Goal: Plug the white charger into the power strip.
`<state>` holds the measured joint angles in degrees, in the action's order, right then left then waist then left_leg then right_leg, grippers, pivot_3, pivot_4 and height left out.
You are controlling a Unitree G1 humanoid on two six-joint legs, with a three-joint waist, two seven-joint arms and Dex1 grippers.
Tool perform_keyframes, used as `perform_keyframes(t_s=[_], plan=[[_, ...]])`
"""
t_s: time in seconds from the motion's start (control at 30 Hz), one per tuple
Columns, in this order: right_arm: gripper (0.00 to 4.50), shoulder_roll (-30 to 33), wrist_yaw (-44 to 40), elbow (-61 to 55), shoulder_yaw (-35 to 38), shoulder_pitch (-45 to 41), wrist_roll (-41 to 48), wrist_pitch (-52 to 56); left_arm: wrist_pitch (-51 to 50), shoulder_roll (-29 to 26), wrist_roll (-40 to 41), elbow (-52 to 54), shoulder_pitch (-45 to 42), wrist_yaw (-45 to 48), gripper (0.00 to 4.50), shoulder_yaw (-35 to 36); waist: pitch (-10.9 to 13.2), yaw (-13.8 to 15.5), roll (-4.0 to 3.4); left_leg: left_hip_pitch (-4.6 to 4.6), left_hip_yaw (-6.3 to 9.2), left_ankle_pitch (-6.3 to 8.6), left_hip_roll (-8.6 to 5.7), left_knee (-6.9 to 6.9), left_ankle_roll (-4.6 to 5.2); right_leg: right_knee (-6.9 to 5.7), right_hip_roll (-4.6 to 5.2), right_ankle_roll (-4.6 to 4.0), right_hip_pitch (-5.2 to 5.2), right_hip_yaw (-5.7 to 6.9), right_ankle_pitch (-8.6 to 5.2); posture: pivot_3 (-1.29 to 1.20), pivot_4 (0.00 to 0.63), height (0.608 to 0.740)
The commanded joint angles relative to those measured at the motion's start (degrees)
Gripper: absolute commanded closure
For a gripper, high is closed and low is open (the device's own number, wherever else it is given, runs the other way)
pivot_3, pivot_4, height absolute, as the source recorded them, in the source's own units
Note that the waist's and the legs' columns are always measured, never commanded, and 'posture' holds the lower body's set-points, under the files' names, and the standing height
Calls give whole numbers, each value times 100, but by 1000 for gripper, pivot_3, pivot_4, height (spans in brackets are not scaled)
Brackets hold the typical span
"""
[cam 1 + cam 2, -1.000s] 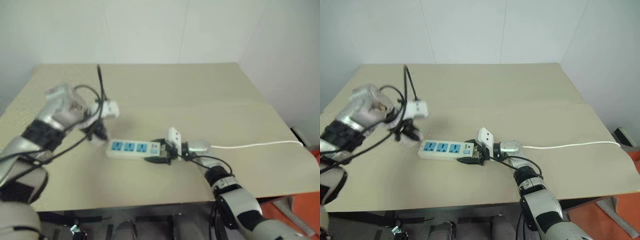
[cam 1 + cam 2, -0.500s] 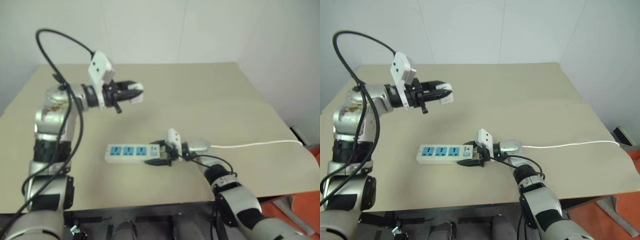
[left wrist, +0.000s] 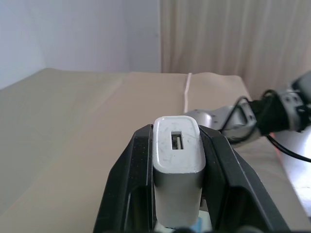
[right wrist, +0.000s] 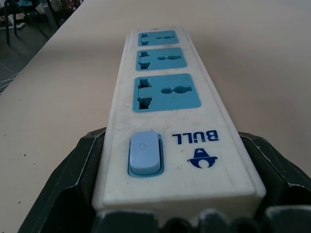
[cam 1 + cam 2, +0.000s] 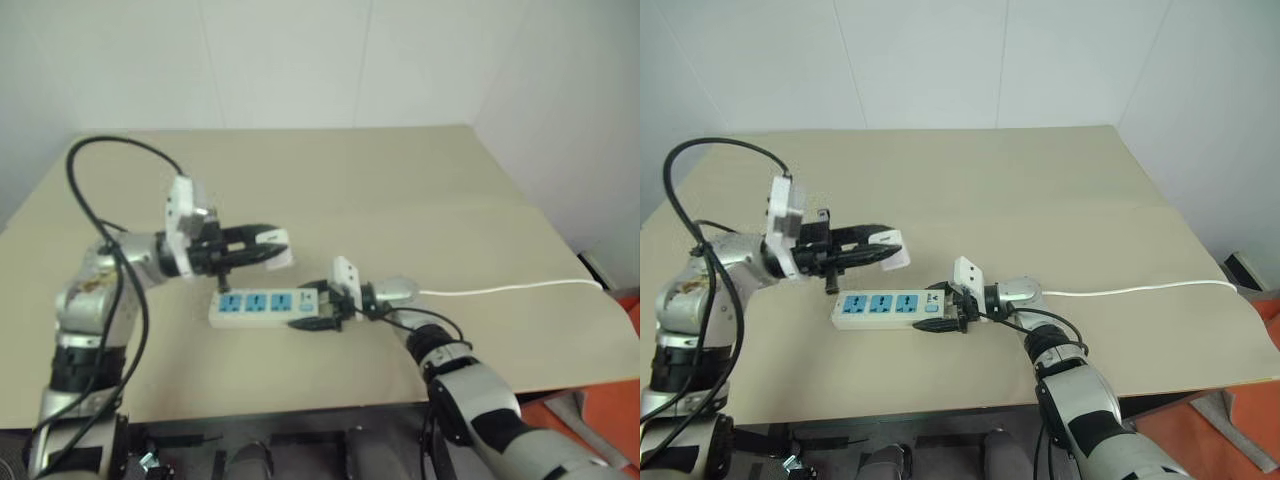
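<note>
Left gripper (image 5: pixel 880 245) clamped on the white charger (image 3: pixel 178 167); we see it above the power strip (image 5: pixel 890 309) on the table (image 5: pixel 1040 190). Right gripper (image 5: pixel 940 312) grips the strip's right end.

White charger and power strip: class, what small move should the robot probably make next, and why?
Probably lower the left gripper toward a blue socket. Its fingers clamp the white charger above the power strip, whose three sockets are empty, while the right gripper grips the switch end.
</note>
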<state>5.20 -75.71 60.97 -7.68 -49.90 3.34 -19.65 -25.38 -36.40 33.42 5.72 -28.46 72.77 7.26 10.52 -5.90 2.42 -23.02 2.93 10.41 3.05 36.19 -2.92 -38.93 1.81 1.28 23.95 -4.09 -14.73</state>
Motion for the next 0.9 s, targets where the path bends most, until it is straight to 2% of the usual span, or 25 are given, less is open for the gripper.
perform_keyframes(t_s=[0.03, 0.17, 0.37, 0.9], plan=[[1048, -50, -66, 10, -37, 13, -26, -47, 282, -64, 192, -49, -62, 461, 3483, -44, 0, 15, 0, -1, 1, 0, 1, 0, 0, -1, -1, 0, 1, 1, 0, 0, 150, 740], [1048, -43, -61, -13, -31, 29, -15, -35, 459, -245, -35, -396, -120, 965, 3483, -328, 0, 4, 0, 2, -1, 0, 0, -2, 0, 0, -2, 2, 0, -1, -2, 0, 150, 740], [1048, -39, -63, -53, -30, 61, -2, -16, 986, -229, -342, -886, -217, 1232, 3483, -567, 0, 13, 0, 2, -1, 0, 1, -4, 0, 2, -2, 2, 1, -1, -2, 0, 150, 740], [1048, -38, -14, -84, -18, 69, 6, 2, 1829, 90, -833, -1836, -613, 1352, 3483, -889, 0, 13, 0, 0, -1, 0, 1, -4, 0, 2, -3, 7, 2, -2, -5, 0, 150, 740]])
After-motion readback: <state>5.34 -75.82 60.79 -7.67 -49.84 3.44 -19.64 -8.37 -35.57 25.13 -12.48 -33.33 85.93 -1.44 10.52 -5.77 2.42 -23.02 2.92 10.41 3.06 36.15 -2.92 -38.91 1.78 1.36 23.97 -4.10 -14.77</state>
